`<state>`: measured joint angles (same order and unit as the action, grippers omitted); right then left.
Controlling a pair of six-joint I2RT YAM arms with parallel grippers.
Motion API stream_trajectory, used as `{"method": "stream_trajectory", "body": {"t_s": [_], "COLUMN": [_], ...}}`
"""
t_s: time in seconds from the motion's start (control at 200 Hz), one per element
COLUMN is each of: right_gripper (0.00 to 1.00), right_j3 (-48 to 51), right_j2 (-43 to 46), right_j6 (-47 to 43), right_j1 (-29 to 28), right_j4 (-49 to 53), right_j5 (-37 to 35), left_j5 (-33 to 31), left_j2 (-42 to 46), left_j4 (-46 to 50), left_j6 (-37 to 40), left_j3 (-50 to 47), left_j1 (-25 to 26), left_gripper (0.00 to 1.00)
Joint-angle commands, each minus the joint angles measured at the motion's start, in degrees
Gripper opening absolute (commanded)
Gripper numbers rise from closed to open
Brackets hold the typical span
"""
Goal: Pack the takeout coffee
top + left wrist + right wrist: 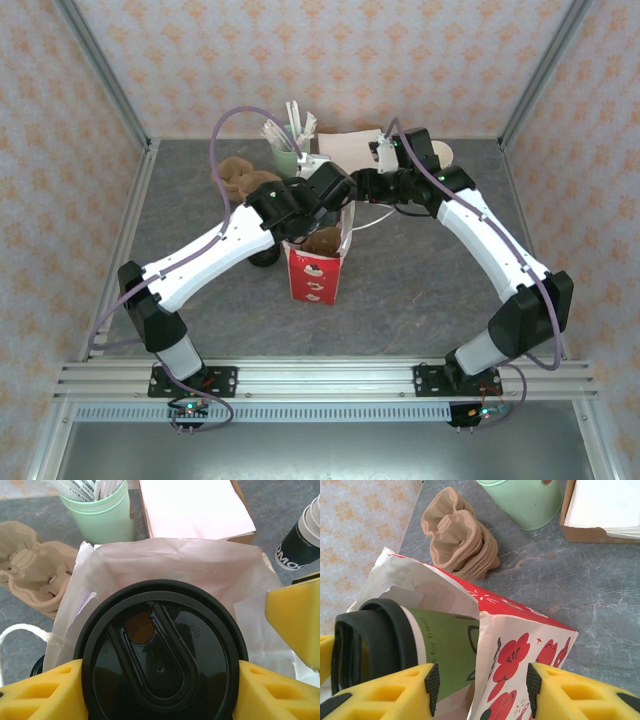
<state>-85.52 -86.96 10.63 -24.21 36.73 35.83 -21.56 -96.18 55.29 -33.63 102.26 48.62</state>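
The takeout coffee (160,650) is gripped by the left gripper (160,685), whose fingers are closed on the sides of the cup's black lid (365,640). It is held at the open mouth of the red paper bag (520,645), with the lower part of the cup behind the bag's wall. The right gripper (480,685) is set with its jaws well apart astride that wall; whether the paper is pressed cannot be told. Several faults are to be expected from here. The cup base may be caught on the folded rim, so that the light paper bag is pushed over. If the cup is released while tilted or too high, it may be dropped on its side and the lid sprung off. The grippers are positioned close together, and contact between them is to be avoided.
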Motion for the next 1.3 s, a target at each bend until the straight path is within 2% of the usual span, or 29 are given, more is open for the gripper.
{"method": "stream_trajectory", "body": {"t_s": [0.0, 0.175, 0.35, 0.475, 0.646, 0.796, 1.081, 1.296], "right_gripper": [0.5, 0.47, 0.47, 0.49, 0.5, 0.49, 0.48, 0.48], "right_j3": [-2.56, -2.55, -2.43, -2.72, -13.75, -16.4, -14.02, -12.59], "right_j2": [-0.53, 0.18, 2.11, 3.36, -0.56, -1.81, -0.57, -2.3], "right_j6": [-1.16, 0.01, 1.51, 4.74, 8.63, 10.49, 8.79, 8.77], "right_j1": [0.26, 0.22, 0.22, 0.26, 0.34, 0.47, 0.47, 0.43], "right_j4": [1.57, 1.67, 2.25, 3.14, 14.05, 16.97, 16.88, 15.67], "right_j5": [0.36, -0.86, -1.0, -3.75, -2.41, -2.22, -4.09, -1.02], "left_j5": [-0.38, 1.26, 2.46, 1.6, 0.46, 0.22, 2.8, 4.08], "left_j2": [-0.74, -0.55, 1.03, 1.48, 2.82, 4.06, 3.96, 2.46], "left_j4": [-2.17, -4.12, -4.77, -3.78, -4.12, -4.8, -5.62, -7.46], "left_j6": [-1.79, -0.43, 0.72, 0.88, 1.52, 2.07, 0.78, -0.24], "left_j3": [-1.44, -3.05, -4.53, -4.66, -5.12, -6.0, -7.0, -9.02], "left_j1": [-1.07, -1.38, -1.39, -1.36, -1.27, -1.34, -2.27, -2.62], "left_gripper": [0.65, 0.65, 0.65, 0.65, 0.65, 0.66, 0.68, 0.68]}}
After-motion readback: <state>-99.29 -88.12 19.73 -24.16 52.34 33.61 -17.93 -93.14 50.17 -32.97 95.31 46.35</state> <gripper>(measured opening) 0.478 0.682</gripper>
